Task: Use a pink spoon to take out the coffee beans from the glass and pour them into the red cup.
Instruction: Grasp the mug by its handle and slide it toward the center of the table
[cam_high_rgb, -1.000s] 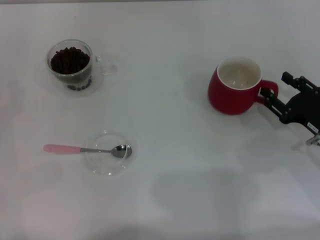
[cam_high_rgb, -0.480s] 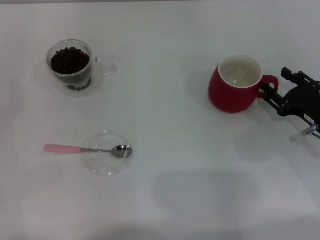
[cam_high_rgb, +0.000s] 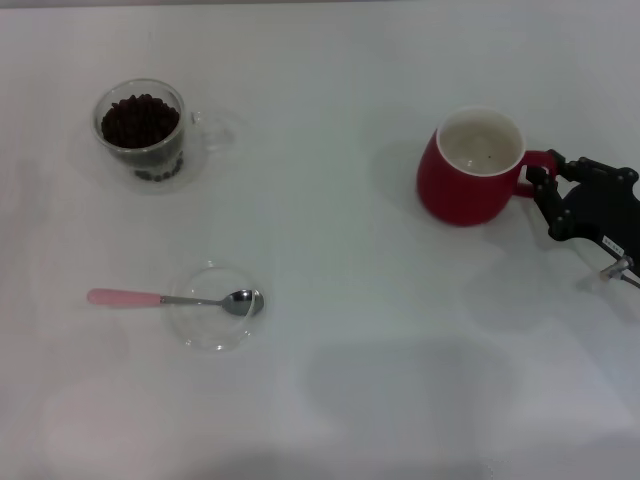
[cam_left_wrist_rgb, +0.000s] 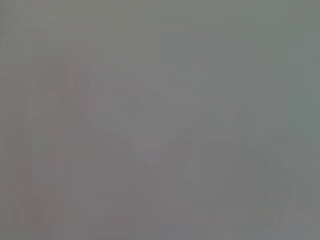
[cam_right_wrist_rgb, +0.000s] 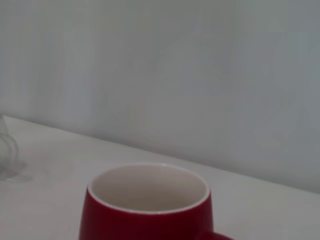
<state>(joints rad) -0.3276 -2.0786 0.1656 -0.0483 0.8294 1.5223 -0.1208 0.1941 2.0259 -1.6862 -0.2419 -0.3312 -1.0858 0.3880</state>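
The right gripper (cam_high_rgb: 541, 182) sits at the red cup's handle near the right edge of the surface (cam_high_rgb: 380, 330), its black fingers on either side of the red loop; whether they actually press on it cannot be told. The red cup (cam_high_rgb: 472, 168) stands upright toward the right side of the surface, creamy inside showing, with a tiny dark speck at the bottom. The right wrist view shows the same cup close up, rim and white interior visible (cam_right_wrist_rgb: 148, 200). The left gripper appears in no view; its wrist view is only a blank grey blur.

Toward the far left corner stands the glass (cam_high_rgb: 142, 130), its handle pointing right, filled with the coffee beans (cam_high_rgb: 140, 120). Nearer the front left, the pink spoon (cam_high_rgb: 175, 298) lies with its metal bowl resting in a flat clear dish (cam_high_rgb: 212, 330) and its handle pointing left. A broad bare stretch of surface separates the cup from the glass and spoon.
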